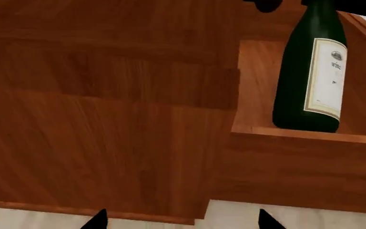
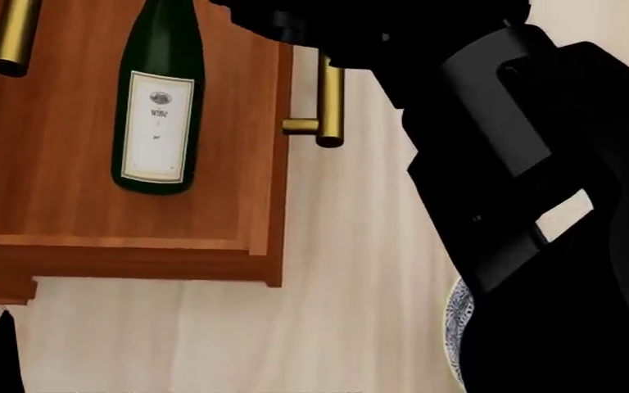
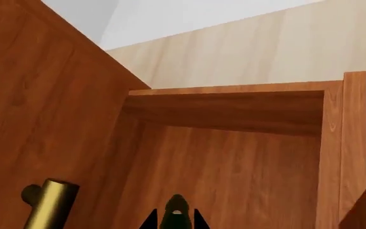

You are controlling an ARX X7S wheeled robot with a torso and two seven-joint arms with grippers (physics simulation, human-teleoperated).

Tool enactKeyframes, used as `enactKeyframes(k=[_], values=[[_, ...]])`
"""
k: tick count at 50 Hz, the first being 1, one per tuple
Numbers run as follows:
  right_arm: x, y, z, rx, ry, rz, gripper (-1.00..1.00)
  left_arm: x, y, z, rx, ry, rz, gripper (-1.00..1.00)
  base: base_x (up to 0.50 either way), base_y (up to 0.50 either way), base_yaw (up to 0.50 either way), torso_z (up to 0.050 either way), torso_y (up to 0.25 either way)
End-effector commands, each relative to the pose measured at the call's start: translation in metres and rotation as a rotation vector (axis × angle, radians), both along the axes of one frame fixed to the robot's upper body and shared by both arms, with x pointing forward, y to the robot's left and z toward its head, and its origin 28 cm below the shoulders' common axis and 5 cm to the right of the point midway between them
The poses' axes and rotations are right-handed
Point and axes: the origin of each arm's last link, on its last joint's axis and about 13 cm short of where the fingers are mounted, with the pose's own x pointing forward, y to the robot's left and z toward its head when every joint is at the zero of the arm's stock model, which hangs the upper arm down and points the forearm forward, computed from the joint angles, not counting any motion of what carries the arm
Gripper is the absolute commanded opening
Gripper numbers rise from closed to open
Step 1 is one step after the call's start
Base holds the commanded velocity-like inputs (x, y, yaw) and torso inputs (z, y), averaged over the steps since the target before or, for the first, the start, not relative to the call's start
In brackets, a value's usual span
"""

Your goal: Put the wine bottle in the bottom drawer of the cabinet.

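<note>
The dark green wine bottle (image 2: 160, 106) with a white label hangs upright over the pulled-out bottom drawer (image 2: 273, 172) of the reddish-brown cabinet (image 1: 106, 124). The left wrist view shows the bottle (image 1: 310, 81) above the drawer's side wall (image 1: 297, 164). My right gripper (image 3: 173, 218) comes down from above, its fingertips (image 3: 148, 220) close on either side of the bottle's top (image 3: 177, 210), shut on it. My left gripper (image 1: 183, 220) hangs low beside the cabinet, open and holding nothing.
The drawer's brass bar handle (image 2: 329, 98) sticks out from its front, and another brass handle (image 2: 14, 33) sits on a drawer front above. My black right arm (image 2: 533, 205) fills the right of the head view. A blue-white patterned bowl's edge (image 2: 457, 327) shows on the pale floor.
</note>
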Motion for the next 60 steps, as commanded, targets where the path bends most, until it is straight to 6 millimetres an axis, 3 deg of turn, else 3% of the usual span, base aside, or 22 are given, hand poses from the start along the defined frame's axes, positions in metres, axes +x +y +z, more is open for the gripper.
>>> enactKeyframes(k=[1, 38, 39, 60], values=[[-0.0004, 0.0016, -0.0692, -0.302, 0.252, 0.011, -1.00, 0.0003, 0.0002, -0.0004, -0.001, 0.004, 0.005, 1.00, 0.00, 0.00, 0.00, 0.000, -0.125], [-0.0004, 0.0016, -0.0692, -0.302, 0.252, 0.011, -1.00, 0.0012, 0.0008, -0.0025, -0.018, 0.002, 0.001, 1.00, 0.00, 0.00, 0.00, 0.000, -0.026], [-0.0004, 0.0016, -0.0692, -0.302, 0.252, 0.011, 1.00, 0.0011, 0.0007, -0.0024, -0.018, 0.002, 0.001, 1.00, 0.00, 0.00, 0.00, 0.000, -0.012], [-0.0004, 0.0016, -0.0692, -0.302, 0.252, 0.011, 1.00, 0.0005, 0.0015, -0.0016, -0.018, -0.003, 0.007, 1.00, 0.00, 0.00, 0.00, 0.000, -0.014]])
